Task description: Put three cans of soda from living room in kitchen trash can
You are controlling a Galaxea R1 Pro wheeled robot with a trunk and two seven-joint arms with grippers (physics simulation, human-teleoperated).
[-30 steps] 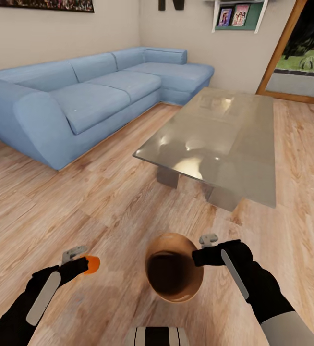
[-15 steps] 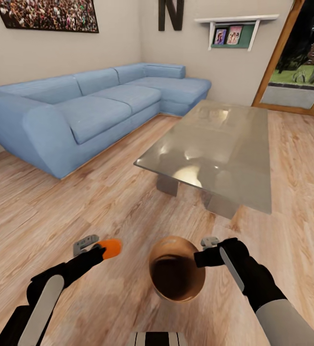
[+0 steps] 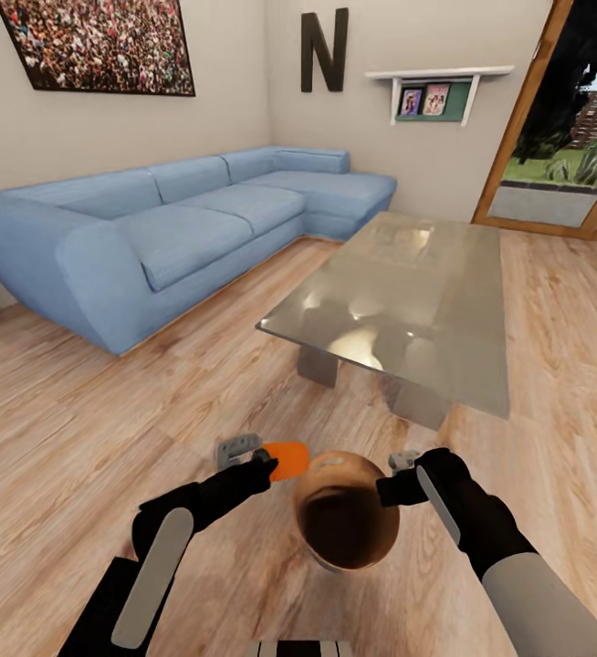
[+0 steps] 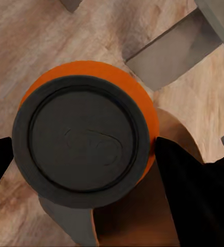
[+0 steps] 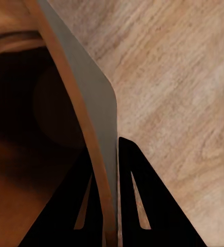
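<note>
A: Where does the orange can of soda [image 3: 288,459] lie relative to the jaws?

B: It sits between the jaws of the left gripper [image 3: 264,461], which close on its sides. In the left wrist view the can [image 4: 86,139] shows end-on, dark fingers [image 4: 191,200] pressing at either side. In the head view it lies on its side, held just beside the rim of the tash can [image 3: 348,523], above the wood floor [image 3: 79,438].

A: And the right gripper [image 3: 399,476]?

B: Its jaws are narrow, pinched on the tash can's wall: the right wrist view shows the grey-and-copper rim [image 5: 86,118] running between the two fingers [image 5: 143,206], one inside and one outside.

A: What differs from the earlier frame?

B: The left arm has swung inward; half a second ago the can was well apart from the pail, and now it nearly touches the rim. The camera has tilted up, so more of the letter N [image 3: 324,51] and the crowd picture [image 3: 98,44] shows. The blue sofa [image 3: 171,228] and the grey coffee table [image 3: 408,301] keep their places.
</note>
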